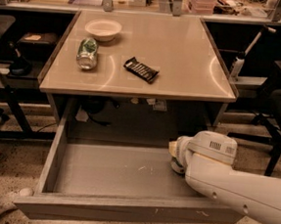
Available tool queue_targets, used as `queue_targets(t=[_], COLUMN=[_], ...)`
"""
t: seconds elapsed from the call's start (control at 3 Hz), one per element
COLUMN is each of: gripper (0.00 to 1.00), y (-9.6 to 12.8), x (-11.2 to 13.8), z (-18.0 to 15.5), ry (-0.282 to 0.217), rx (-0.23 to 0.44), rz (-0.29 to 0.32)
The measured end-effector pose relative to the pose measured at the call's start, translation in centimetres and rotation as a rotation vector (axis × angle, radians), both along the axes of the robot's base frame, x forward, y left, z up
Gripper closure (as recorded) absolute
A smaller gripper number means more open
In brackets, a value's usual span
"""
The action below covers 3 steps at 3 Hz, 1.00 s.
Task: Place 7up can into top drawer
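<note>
Grey top drawer point(115, 173) stands open, the claw point(177, 160) low at its right end; open or closed, I cannot tell. The 7up can point(87, 54) lies in the drawer, at the claw. I'd let go of it, then lift clear.

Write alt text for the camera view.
A white robot arm reaches into the right side of an open grey top drawer, its gripper down near the drawer floor. On the tabletop above lie a green-and-silver can on its side, a white bowl and a dark snack packet.
</note>
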State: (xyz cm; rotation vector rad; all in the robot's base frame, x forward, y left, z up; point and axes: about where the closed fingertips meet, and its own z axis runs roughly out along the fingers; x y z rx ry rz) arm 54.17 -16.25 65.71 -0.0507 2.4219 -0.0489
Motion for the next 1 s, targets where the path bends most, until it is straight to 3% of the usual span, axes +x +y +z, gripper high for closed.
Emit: queue_targets(t=[0.33,0.67,1.0], gripper=[0.11,0.0,0.0], y=[0.0,0.0,0.0], x=[0.0,0.0,0.0], z=[0.0,0.0,0.0], ry=[0.0,0.0,0.0], rx=[0.0,0.0,0.0], rz=[0.0,0.0,0.0])
